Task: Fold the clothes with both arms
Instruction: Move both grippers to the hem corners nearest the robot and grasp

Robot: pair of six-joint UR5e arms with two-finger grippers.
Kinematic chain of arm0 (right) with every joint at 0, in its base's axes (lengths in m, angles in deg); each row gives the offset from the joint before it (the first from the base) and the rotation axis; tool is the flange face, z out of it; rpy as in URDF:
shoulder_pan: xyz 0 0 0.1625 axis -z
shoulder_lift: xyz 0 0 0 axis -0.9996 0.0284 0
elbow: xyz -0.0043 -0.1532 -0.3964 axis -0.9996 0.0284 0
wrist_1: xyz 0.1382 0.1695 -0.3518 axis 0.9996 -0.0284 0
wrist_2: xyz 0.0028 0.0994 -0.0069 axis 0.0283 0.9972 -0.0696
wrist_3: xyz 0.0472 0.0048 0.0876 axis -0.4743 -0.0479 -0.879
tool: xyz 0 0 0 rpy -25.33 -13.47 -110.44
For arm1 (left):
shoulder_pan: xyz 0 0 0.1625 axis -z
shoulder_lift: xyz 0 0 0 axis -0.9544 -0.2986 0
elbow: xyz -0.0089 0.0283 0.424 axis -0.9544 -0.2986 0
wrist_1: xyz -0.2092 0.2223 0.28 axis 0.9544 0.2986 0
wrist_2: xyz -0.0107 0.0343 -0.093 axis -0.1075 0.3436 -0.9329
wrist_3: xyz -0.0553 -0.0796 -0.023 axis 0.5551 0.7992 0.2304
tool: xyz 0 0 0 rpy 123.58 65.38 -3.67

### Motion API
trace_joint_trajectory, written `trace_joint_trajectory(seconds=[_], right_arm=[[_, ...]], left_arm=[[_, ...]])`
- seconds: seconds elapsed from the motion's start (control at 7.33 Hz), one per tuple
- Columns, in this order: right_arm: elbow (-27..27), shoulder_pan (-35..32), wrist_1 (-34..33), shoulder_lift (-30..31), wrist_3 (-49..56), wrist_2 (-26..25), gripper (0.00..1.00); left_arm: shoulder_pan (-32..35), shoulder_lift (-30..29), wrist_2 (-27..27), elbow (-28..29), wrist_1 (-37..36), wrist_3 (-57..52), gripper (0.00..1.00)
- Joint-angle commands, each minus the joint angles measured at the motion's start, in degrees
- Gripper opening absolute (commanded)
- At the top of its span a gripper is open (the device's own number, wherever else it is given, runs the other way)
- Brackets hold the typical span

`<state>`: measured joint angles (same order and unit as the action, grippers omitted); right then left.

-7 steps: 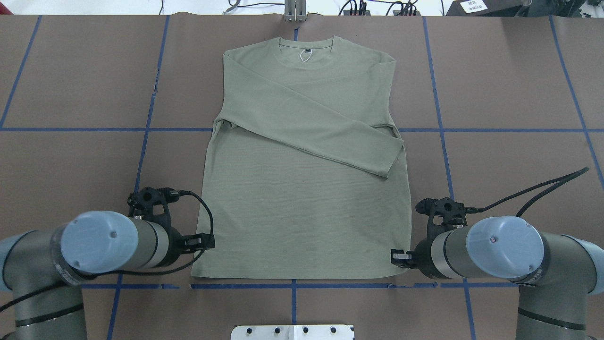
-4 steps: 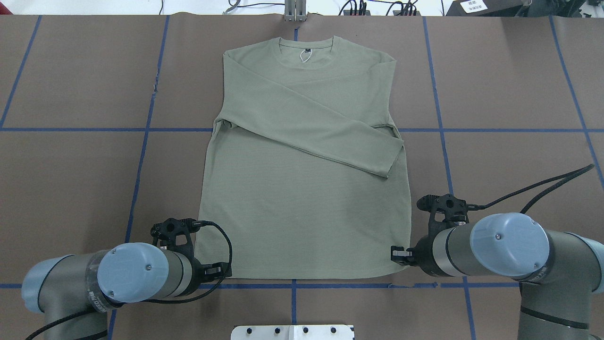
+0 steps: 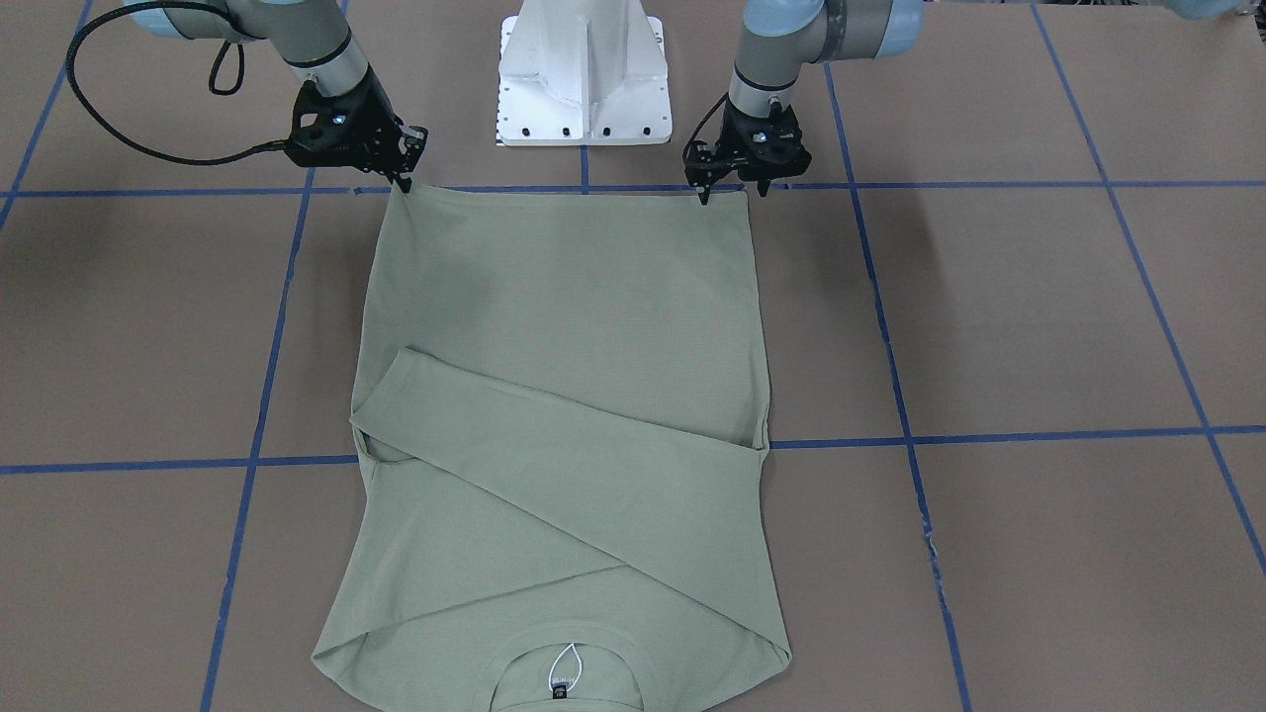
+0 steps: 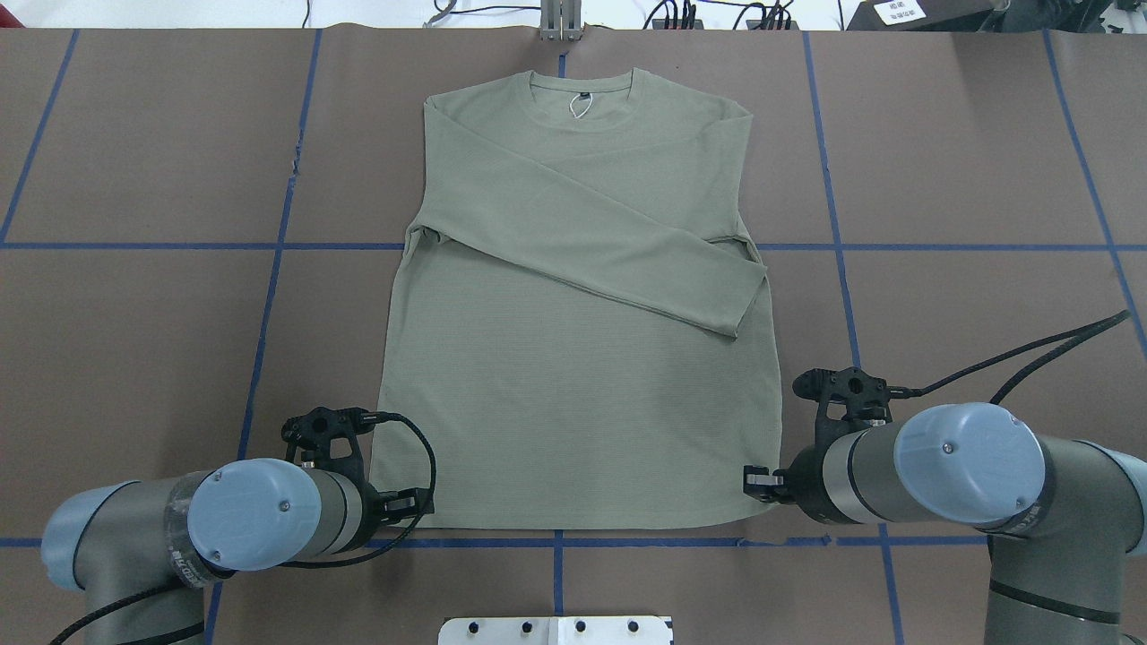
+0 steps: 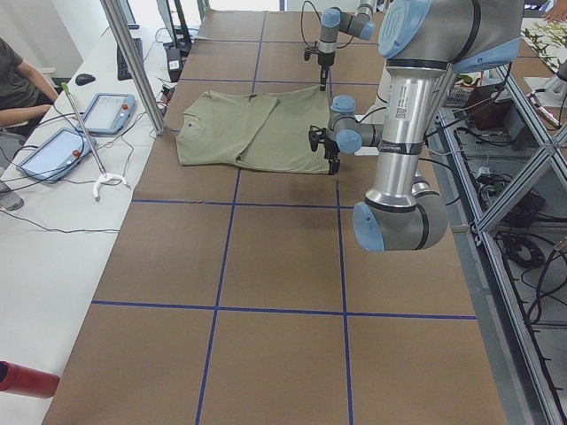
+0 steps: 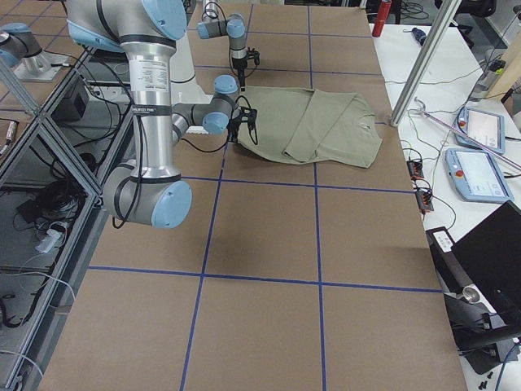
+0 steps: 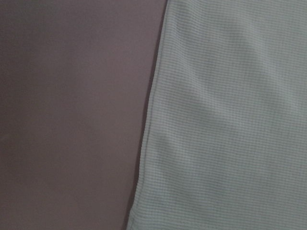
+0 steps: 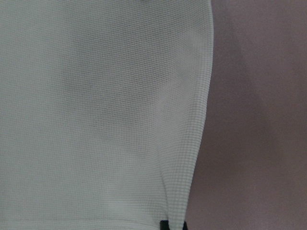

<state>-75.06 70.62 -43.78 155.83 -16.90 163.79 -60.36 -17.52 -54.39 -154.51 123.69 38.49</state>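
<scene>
Brown paper ruled with blue tape lines (image 4: 269,296) covers the table (image 4: 134,313), and from where I stand the white base (image 4: 556,630) of the robot sits at its near edge. Just beyond it the shirt (image 4: 573,403) lies flat, with its hem (image 4: 573,524) towards the robot.

Both arms are down at that hem, one at each corner. The right end effector (image 4: 757,484) touches the right corner and looks clenched on the cloth; its wrist camera shows a dark fingertip right at the hem's edge. The left end effector (image 3: 734,190) hovers low over the left corner with its fingers apart, released, nothing between them yet.

Farther up, a sleeve (image 4: 609,242) lies slantwise across the chest, so the sleeves seem done with. The collar (image 4: 582,90) is at the far edge of the table.

I judge the step in hand to be taking hold of the hem for the bottom-to-top fold. Next, the left end effector has to drop onto its corner and pinch both layers. Then the two arms should lift together, level, and carry the hem away towards the collar without dragging the sleeve out of place.
</scene>
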Motion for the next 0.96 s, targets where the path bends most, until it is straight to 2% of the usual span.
trace_joint_trajectory(seconds=[0.0,0.41,0.82], right_arm=[[0.0,0.0,0.0,0.0,0.0,0.0,0.0],[0.1,0.0,0.0,0.1,0.0,-0.1,0.0],[0.1,-0.2,0.0,0.2,0.0,0.0,0.0]], left_arm=[[0.0,0.0,0.3,0.0,-1.2,0.0,0.89],[0.0,0.1,0.2,0.1,-1.2,0.1,0.67],[-0.4,0.1,0.2,0.2,-1.2,0.1,0.64]])
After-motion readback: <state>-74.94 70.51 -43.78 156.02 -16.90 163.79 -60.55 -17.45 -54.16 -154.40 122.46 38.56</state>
